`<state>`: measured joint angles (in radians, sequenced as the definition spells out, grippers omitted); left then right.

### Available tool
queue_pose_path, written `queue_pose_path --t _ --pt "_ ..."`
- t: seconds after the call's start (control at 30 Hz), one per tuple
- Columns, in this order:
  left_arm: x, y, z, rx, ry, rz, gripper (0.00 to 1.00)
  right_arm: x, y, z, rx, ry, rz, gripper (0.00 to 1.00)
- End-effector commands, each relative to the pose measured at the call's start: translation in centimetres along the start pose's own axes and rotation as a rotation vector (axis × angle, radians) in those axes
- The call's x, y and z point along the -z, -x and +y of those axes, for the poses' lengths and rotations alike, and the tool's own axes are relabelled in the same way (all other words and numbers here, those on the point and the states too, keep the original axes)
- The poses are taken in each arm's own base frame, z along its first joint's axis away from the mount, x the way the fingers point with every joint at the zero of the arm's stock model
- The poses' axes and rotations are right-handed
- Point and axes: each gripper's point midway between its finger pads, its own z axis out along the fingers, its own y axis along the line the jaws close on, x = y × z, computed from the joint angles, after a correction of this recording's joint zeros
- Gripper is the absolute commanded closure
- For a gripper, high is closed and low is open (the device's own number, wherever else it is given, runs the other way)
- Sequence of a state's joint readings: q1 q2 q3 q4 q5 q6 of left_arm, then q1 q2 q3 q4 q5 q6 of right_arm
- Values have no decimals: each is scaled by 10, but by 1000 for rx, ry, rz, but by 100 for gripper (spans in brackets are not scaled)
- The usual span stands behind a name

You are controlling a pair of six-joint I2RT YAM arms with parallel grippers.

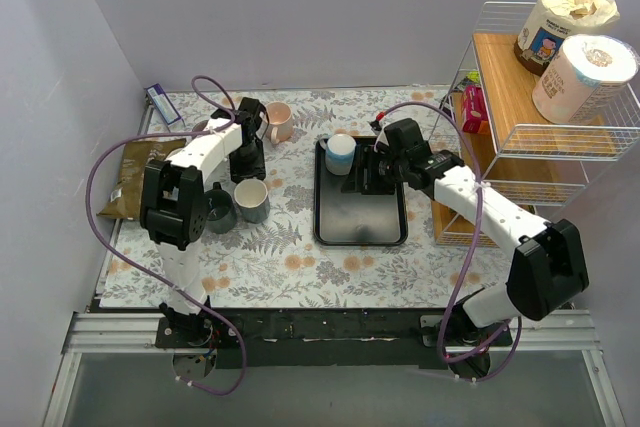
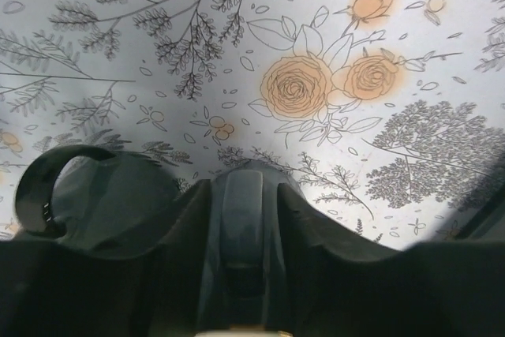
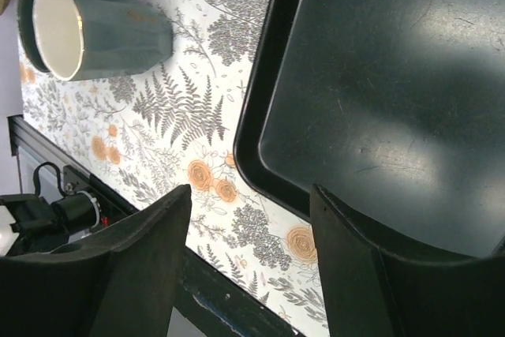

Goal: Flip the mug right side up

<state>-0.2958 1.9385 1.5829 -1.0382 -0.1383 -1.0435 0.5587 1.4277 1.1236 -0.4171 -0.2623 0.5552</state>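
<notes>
On the tray's [image 1: 360, 215] far-left corner, the pale-blue mug [image 1: 340, 155] is standing vertically, apparently base-up, just left of the right gripper [image 3: 251, 192], which is hovering open-jawed and empty, nearer than the left arm [image 1: 205, 152].

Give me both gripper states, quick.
Left gripper: partly open, holding nothing.
Right gripper: open, fingers apart, holding nothing.

You're looking at a white tablecloth [image 1: 290, 247] printed with grey ferns and orange roses. Tray [image 1: 360, 232], centre frame: black. Mug [image 1: 251, 200] left of it: grey-green, cream inside. Pink mug [image 1: 279, 121] upper left. Blue mug [image 1: 340, 153] at tray's upper-left corner, white top. 2 purple cables [image 1: 92, 197].
</notes>
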Motion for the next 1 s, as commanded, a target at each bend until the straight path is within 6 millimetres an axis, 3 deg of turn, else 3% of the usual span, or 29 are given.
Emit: queue_pose_path --t 0.0,0.03,0.13,0.23,0.4,0.57,0.67,0.7,0.73,0.8,0.87,0.9,0.97 --pt "3 5 -5 -10 -34 -1 56 -9 7 -6 -8 -42 -2 30" --pt "5 8 -7 -8 -41 -9 49 -10 11 -5 5 -48 -6 30" --pt "11 14 -9 -6 -51 -32 40 -14 21 -9 28 -85 -14 28" --pt "21 24 -10 -1 -61 -69 36 -20 30 -13 62 -113 -18 28" --pt "55 49 -26 -1 -168 -178 24 -18 72 -1 154 -120 -125 25" --pt "81 61 -30 11 -205 -244 22 -27 113 7 280 -120 -248 24" --pt "98 67 -30 29 -228 -295 17 -46 134 3 358 -146 -283 24" --pt "104 68 -31 32 -242 -311 13 -61 134 -5 374 -163 -261 24" --pt "108 67 -33 39 -258 -317 11 -62 147 0 420 -161 -282 24" --pt "132 72 -36 53 -311 -385 8 -79 155 -4 455 -167 -280 24" --pt "147 71 -43 56 -383 -424 5 -84 172 3 518 -155 -330 24" --pt "164 71 -43 69 -418 -464 4 -90 174 1 546 -158 -335 24" --pt "178 68 -50 67 -491 -500 2 -94 183 -2 568 -178 -370 24"
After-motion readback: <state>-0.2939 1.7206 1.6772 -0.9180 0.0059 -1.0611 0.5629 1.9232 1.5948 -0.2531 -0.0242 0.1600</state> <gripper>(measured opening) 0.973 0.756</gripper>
